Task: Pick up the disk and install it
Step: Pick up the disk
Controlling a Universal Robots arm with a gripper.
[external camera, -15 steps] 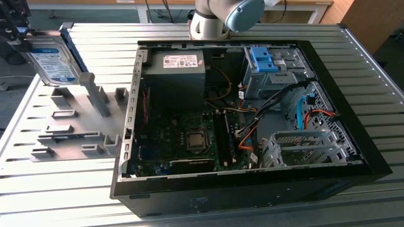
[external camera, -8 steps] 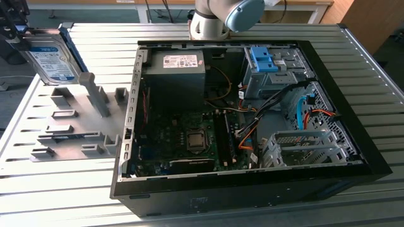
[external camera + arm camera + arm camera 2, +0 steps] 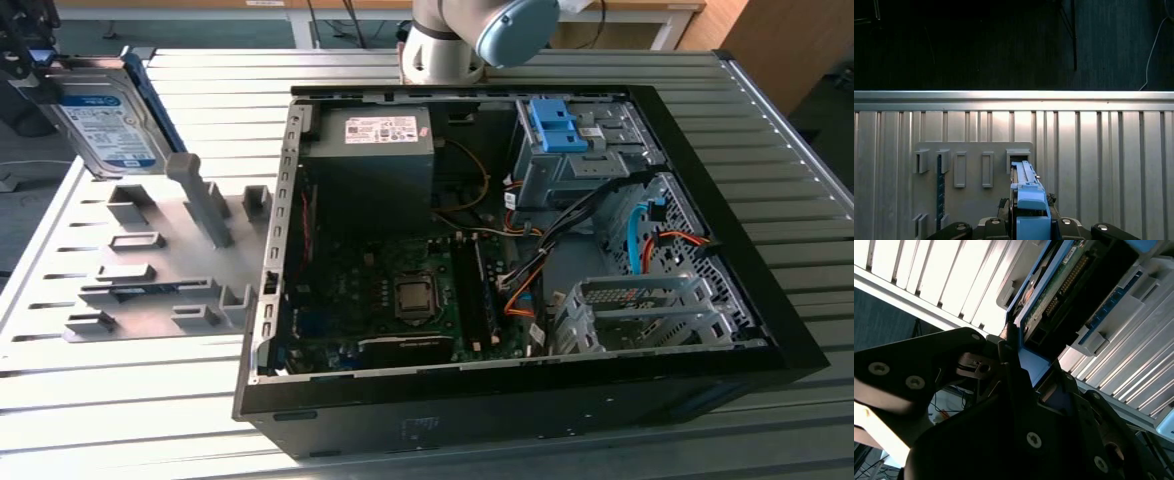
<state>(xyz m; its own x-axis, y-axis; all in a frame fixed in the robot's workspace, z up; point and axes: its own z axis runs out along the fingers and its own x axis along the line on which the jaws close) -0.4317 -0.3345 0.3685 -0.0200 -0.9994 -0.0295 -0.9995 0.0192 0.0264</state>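
From where I stood, the gripper (image 3: 1016,355) was pinching the disk (image 3: 114,118), its dark fingers (image 3: 1004,390) pressed against the blue rail along one edge. The disk stood on edge, slightly tilted, at the exterior view's far left. Its white-and-blue label faced the room. It hung over the far end of the grey holder plate (image 3: 160,290); I could not tell whether its lower edge touched the plate. In the second wrist view its green circuit board (image 3: 1064,282) showed between the blue rails. In the first wrist view the rail ran edge-on toward one of the plate's slots (image 3: 1018,156).

The holder plate lay flat on the slatted metal table (image 3: 134,400), just beside the open computer case (image 3: 747,335), on the exterior view's left of it. Inside the case sat a dark grey box with a white sticker (image 3: 367,160) at the far side. A bare blue bracket (image 3: 554,125) was in the drive bay to the exterior view's right of that box. The disk was well apart from that bay. The arm's base (image 3: 461,35) rose beyond the far wall of the case.
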